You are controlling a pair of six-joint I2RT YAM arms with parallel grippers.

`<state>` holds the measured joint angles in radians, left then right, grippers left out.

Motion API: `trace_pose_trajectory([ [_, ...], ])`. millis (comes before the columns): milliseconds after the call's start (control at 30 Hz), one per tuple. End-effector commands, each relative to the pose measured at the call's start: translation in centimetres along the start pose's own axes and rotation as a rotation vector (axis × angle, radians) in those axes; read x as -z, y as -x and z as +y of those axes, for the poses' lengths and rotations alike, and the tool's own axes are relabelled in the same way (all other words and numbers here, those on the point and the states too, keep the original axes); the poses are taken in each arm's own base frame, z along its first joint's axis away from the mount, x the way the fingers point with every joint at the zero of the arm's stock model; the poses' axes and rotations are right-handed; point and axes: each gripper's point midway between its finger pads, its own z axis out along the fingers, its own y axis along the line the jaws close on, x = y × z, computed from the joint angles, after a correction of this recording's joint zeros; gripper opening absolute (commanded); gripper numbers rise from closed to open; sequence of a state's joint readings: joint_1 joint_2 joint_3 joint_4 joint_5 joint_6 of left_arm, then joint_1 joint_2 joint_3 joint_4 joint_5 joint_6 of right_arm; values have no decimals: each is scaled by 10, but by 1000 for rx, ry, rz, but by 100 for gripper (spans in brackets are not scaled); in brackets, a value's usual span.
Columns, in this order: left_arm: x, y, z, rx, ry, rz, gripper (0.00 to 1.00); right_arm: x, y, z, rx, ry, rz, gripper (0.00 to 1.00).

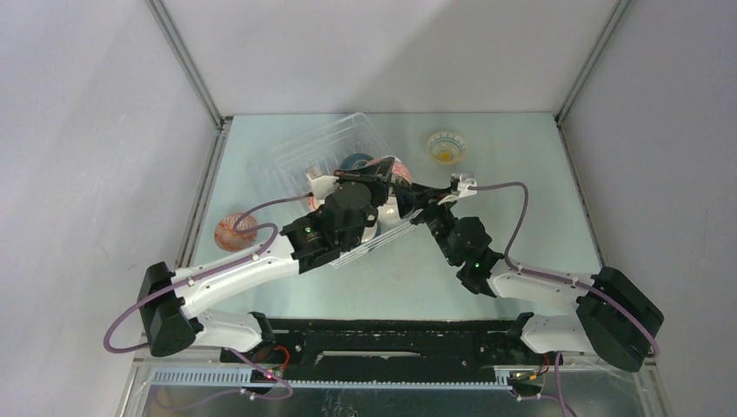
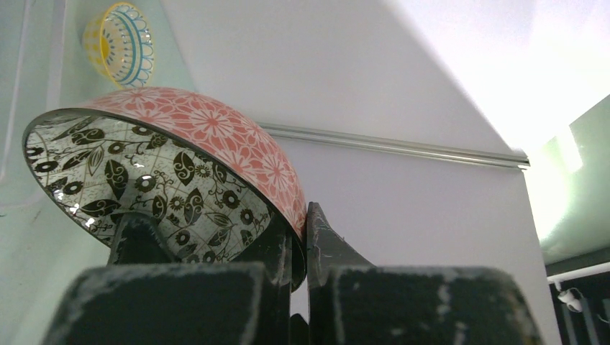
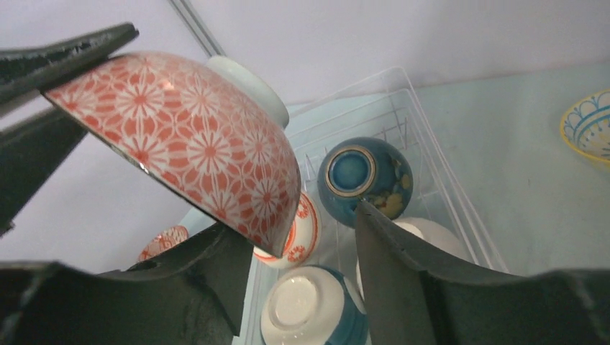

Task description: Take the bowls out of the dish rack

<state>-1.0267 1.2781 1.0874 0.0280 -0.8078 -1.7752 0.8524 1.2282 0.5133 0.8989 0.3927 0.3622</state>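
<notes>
My left gripper (image 2: 302,237) is shut on the rim of a red flower-patterned bowl (image 2: 216,136), black leaf print inside, and holds it tilted above the dish rack (image 1: 304,156). In the right wrist view this bowl (image 3: 187,136) hangs with its lower rim between the spread jaws of my right gripper (image 3: 298,219), which is open; I cannot tell if it touches. Below in the rack (image 3: 403,108) lie a dark teal bowl (image 3: 363,176), a white bowl with red marks (image 3: 306,230), a blue bowl (image 3: 309,309) base up, and a white bowl (image 3: 431,233).
A yellow bowl with blue rim pattern (image 1: 446,146) stands on the table at the back right. A red-patterned bowl (image 1: 235,231) sits on the table at the left, by the wall. Both arms cross over the rack's right side.
</notes>
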Motion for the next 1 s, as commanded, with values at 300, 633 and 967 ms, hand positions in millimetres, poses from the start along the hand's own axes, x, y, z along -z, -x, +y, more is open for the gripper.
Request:
trace_pose_trajectory([
  [300,12,9,-39,172,-86,-45,16,-16,41,13,-81,-21,-163,13],
  [633,16,2,-23,194,-52,8,46,-19,52,-12,-101,-162,-233,0],
  [967,36,24,-21,-17,-48,9,78,-24,61,-79,-97,-398,-137,0],
])
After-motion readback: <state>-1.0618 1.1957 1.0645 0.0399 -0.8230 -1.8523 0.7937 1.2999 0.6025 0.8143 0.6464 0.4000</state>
